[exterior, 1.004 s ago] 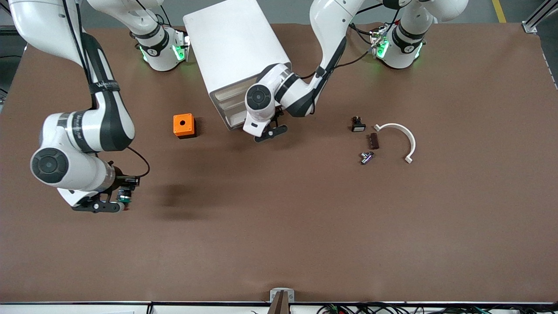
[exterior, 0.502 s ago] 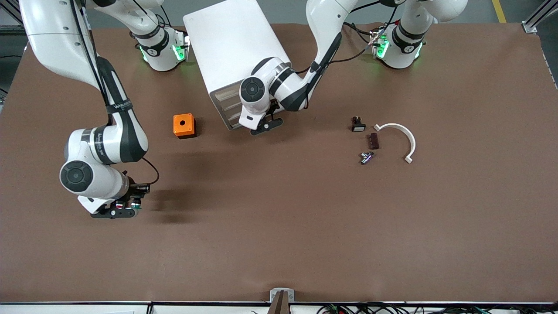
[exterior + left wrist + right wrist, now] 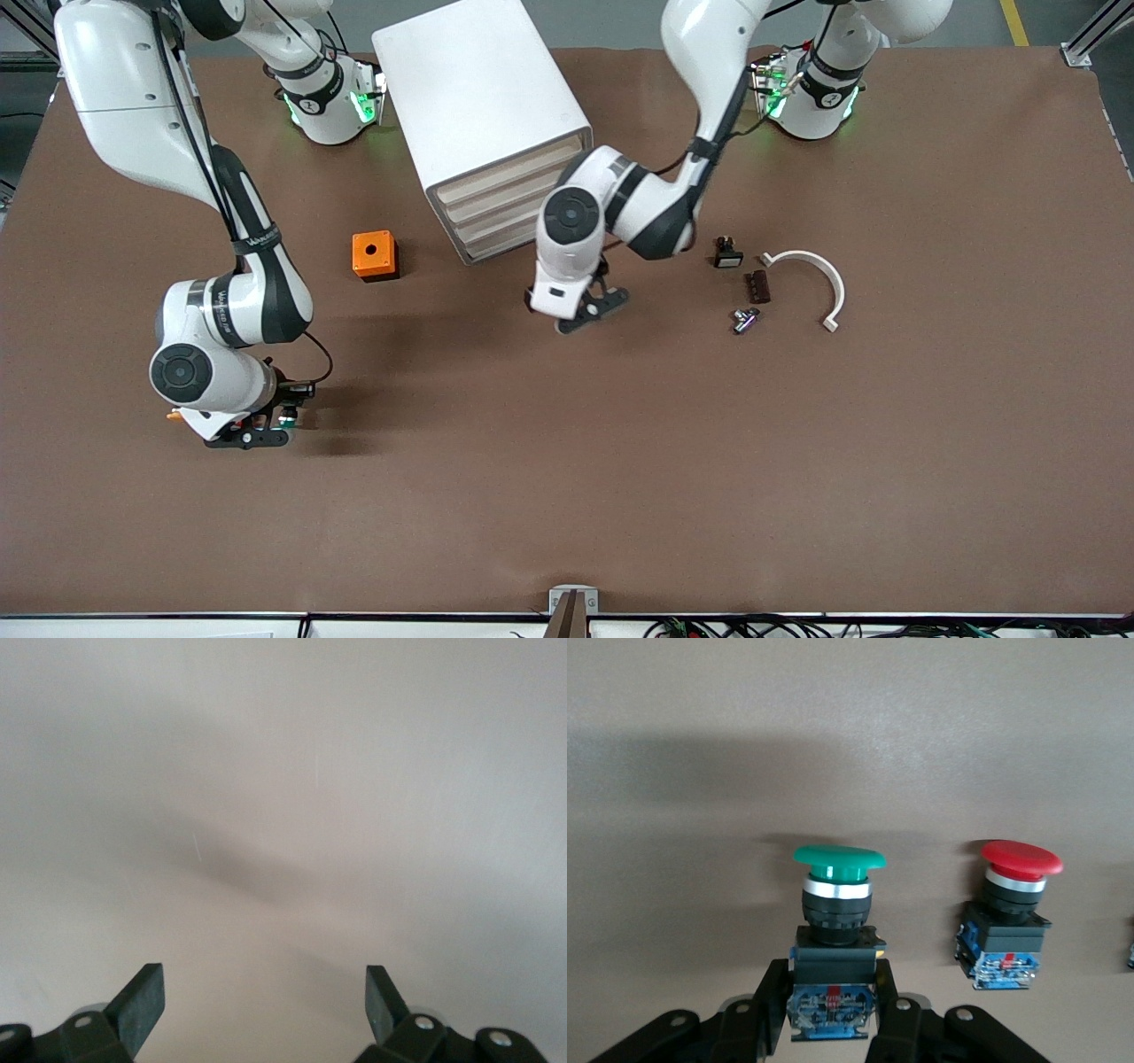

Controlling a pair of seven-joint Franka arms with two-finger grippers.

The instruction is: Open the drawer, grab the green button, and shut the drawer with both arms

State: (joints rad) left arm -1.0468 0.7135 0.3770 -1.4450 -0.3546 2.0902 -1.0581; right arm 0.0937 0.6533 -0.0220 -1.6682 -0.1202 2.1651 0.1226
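the right gripper point(image 3: 831, 1028) is down low over the table point(image 3: 567, 496) at the right arm's end, nearer to the front camera than the orange box point(image 3: 374, 255). its two fingers are squeezed tight on the blue and black body of the button point(image 3: 835, 930), the one with the round green cap. the button lies on its side in the grip with its green cap pointing sideways. just beside it lies a red-capped button point(image 3: 1010, 912), also on its side, and not touching the green one.

the left gripper point(image 3: 264, 1010) hangs over bare table close to the front of the big white cabinet point(image 3: 483, 115). its fingers point(image 3: 142, 1005) are spread wide apart and hold nothing.

the drawer point(image 3: 514, 190) is pushed in flat with the other three pale fronts of the cabinet, so all four look shut.

toward the left arm's end of the table lie some small things close together: a small black part point(image 3: 728, 252), a dark brown block point(image 3: 758, 286), a little shiny metal piece point(image 3: 744, 319) and a white curved band point(image 3: 811, 283).
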